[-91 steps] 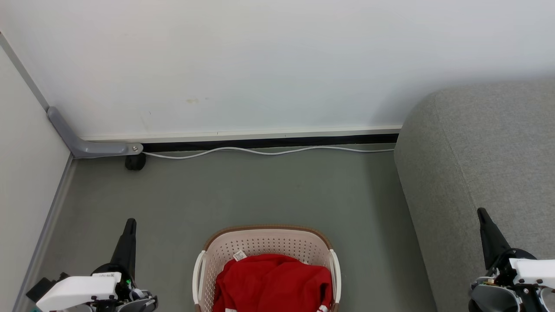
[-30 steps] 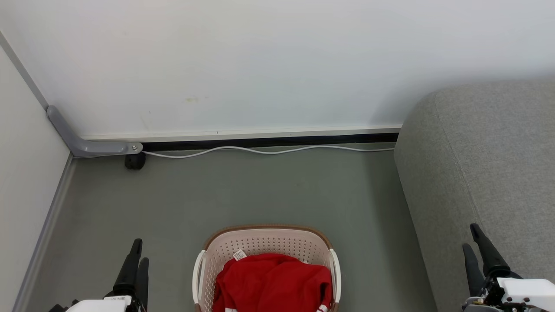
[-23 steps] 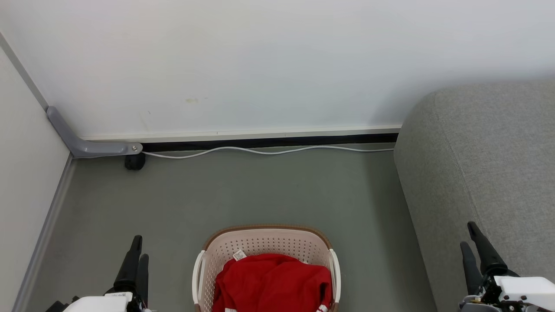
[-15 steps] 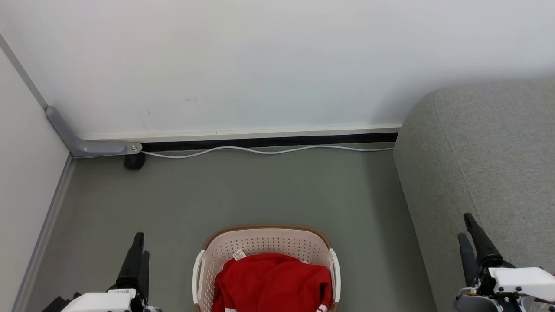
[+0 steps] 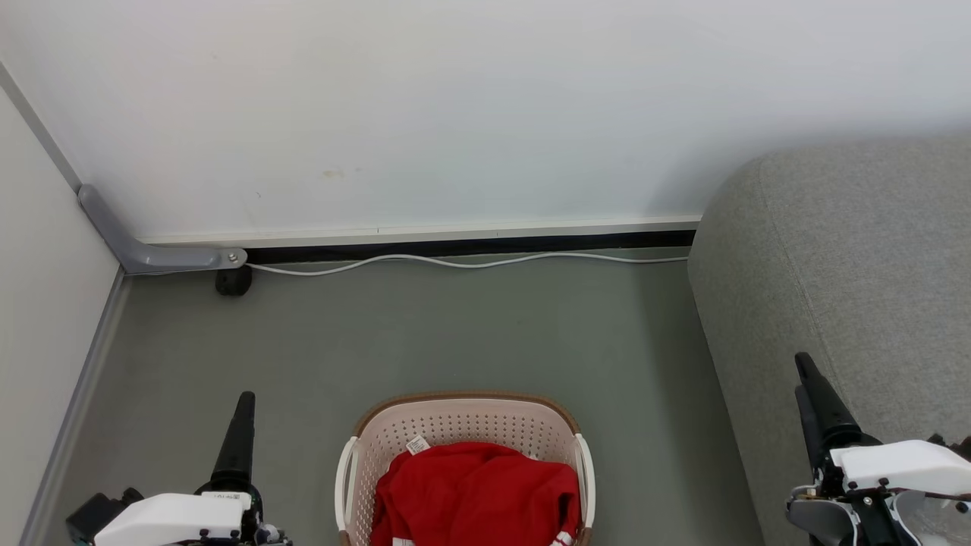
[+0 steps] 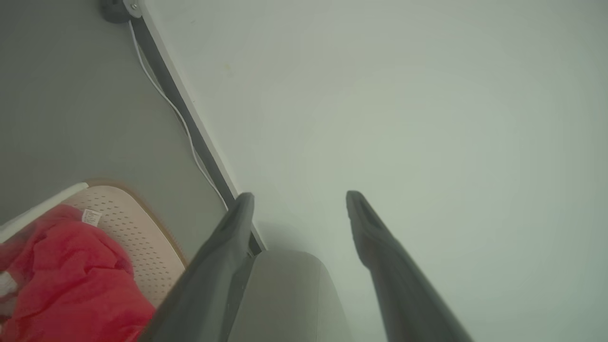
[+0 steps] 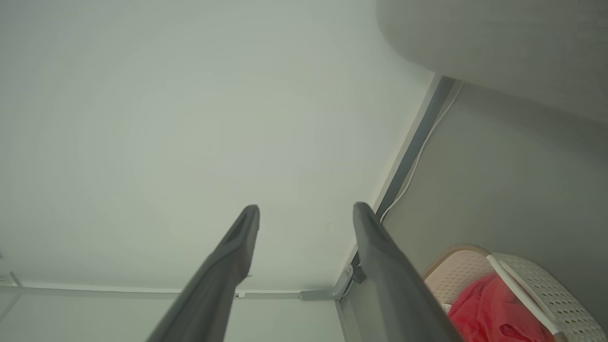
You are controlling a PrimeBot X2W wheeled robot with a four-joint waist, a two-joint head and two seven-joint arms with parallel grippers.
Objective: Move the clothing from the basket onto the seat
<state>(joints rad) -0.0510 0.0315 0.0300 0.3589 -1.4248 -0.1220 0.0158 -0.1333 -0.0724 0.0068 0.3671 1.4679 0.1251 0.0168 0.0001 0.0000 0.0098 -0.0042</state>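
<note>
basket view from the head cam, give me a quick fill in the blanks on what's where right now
1. The clothing lying in the basket is bright ____.
2. The grey seat stands on the robot's ____ side of the basket.
3. The left tool and the right tool both stand ____, with nothing between their fingers.

Missing words: red; right; open

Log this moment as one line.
clothing: in basket | seat: no clothing yet | left gripper: open, empty | right gripper: open, empty
</note>
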